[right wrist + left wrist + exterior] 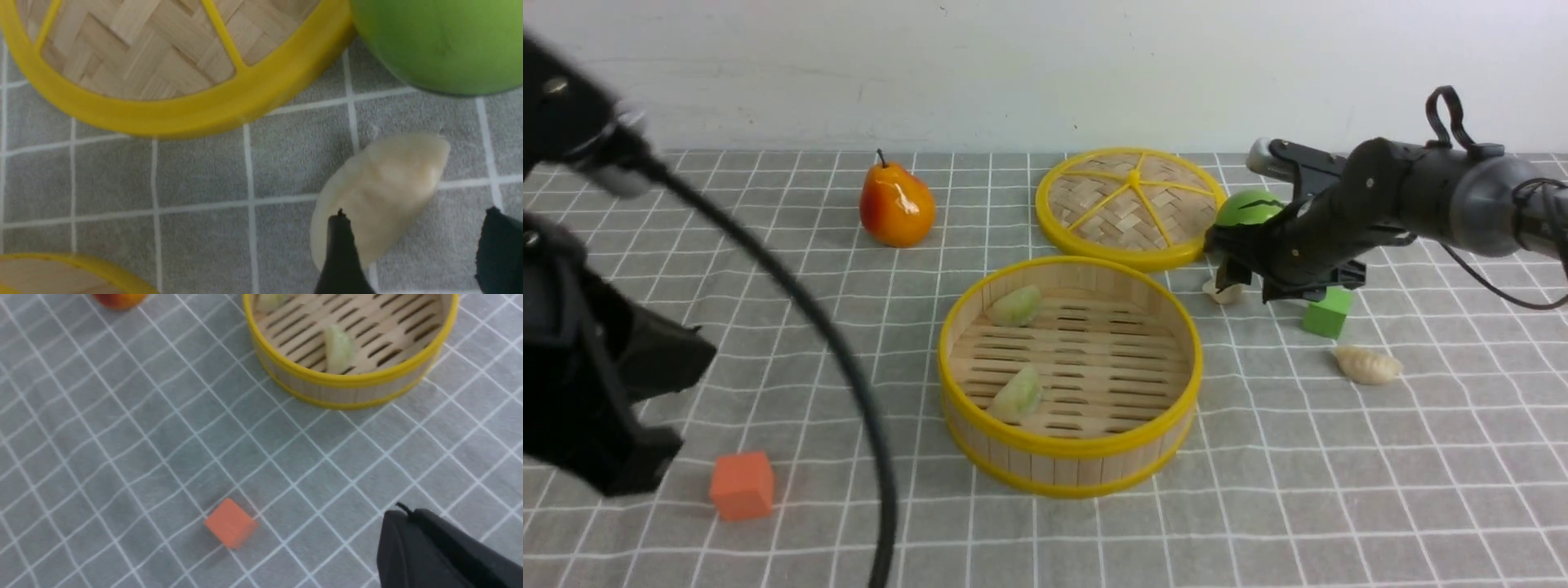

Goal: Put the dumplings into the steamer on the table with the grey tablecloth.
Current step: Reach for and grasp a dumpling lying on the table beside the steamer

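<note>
the steamer (1066, 445) is a round basket with a slatted pale-wood floor, an upright wooden wall and glossy yellow rims. it stands mid-table on the grey tablecloth (1258, 490), a slightly wrinkled fabric gridded with thin white lines.

two translucent green dumplings lie inside it. one (1015, 306) rests against the far-left wall; the other (1017, 394) sits near the front-left rim, its long axis slanting from near-left to far-right.

a waxy cream dumpling (380, 192) lies on the cloth between the woven lid (1131, 204) and the green cube (1327, 312). a second cream dumpling (1368, 364) lies further right, its long axis across the table.

the right arm reaches in from the right, wrist tilted down. the right gripper (416, 253) is spread wide, one finger over the first cream dumpling's edge.

the left gripper (605, 392) hangs blurred at the left; its jaws are shut.
</note>
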Robot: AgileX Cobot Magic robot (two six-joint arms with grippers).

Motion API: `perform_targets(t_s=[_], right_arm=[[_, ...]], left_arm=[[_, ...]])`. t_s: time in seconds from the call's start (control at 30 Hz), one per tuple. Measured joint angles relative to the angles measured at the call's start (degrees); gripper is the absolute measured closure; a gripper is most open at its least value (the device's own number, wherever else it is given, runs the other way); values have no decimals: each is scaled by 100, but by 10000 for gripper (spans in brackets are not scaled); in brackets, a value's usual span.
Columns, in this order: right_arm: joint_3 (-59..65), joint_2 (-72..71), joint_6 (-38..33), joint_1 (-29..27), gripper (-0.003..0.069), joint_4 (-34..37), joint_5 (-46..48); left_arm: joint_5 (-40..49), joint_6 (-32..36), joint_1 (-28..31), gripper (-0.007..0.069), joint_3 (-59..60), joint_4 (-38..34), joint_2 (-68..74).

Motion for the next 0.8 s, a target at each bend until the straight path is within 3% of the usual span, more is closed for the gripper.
perform_targets(t_s=[0.2, 0.37, 0.4, 0.67, 0.8], right_arm=[[-211, 328, 0, 0, 267, -14, -87], [-239, 373, -139, 0, 438, -17, -176], [-239, 358, -291, 0, 445, -17, -170], [-271, -72, -1351, 5, 445, 14, 580], [-364, -721, -2030, 159, 446, 240, 1293]], left_arm=[[-160, -912, 0, 638, 1128, 1286, -698], [-24, -2368, 0, 638, 1883, 2412, -947], [51, -2695, 0, 638, 2021, 2599, -1002], [81, -3799, 0, 638, 2254, 2740, -1584], [-417, -4187, 0, 638, 2409, 2752, -1775]])
